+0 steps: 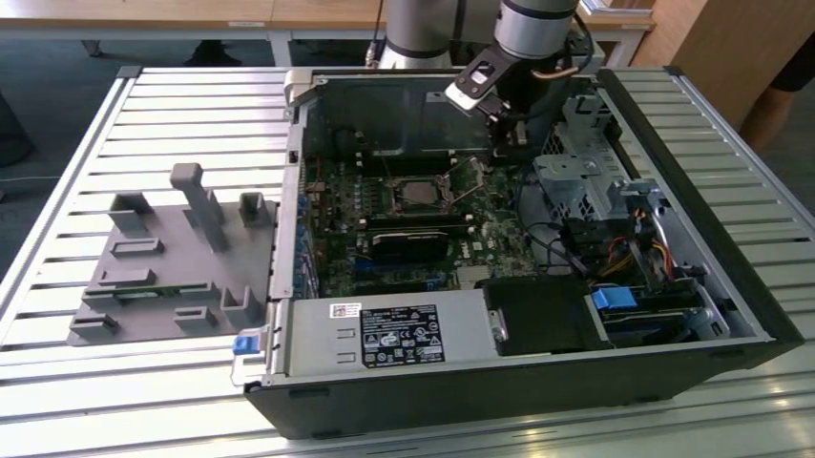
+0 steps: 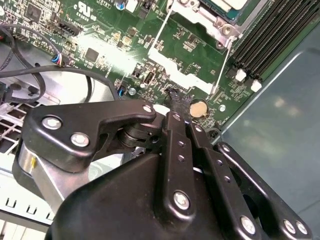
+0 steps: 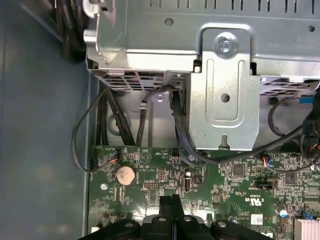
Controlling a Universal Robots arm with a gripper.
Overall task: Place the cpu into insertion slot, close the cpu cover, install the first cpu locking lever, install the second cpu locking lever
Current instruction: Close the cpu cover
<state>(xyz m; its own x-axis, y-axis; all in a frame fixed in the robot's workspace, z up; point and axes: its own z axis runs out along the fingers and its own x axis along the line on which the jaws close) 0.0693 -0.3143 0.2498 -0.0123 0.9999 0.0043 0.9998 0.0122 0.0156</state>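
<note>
In the exterior view the cpu [image 1: 418, 195] lies as a dark square in the socket at the middle of the green motherboard [image 1: 382, 239], framed by the silvery cpu cover [image 1: 393, 181]. In the second wrist view a corner of the cpu cover [image 2: 212, 17] shows, with two thin wire levers [image 2: 161, 30] slanting off beside it. My gripper [image 1: 514, 143] hangs inside the case, toward the exterior view's right of the socket and a little farther back. Both wrist views show its black fingers [image 2: 173, 96] [image 3: 172, 199] pressed together with nothing between them, just above the board near a coin battery [image 3: 125, 175].
The open computer case [image 1: 713, 239] lies on a slatted table [image 1: 153, 382]. A metal drive cage [image 3: 225, 85] and black cables [image 3: 177, 130] crowd the gripper's side. Black memory slots [image 2: 265, 35] run beside the socket. A grey fixture tray [image 1: 166, 258] sits at the exterior view's left.
</note>
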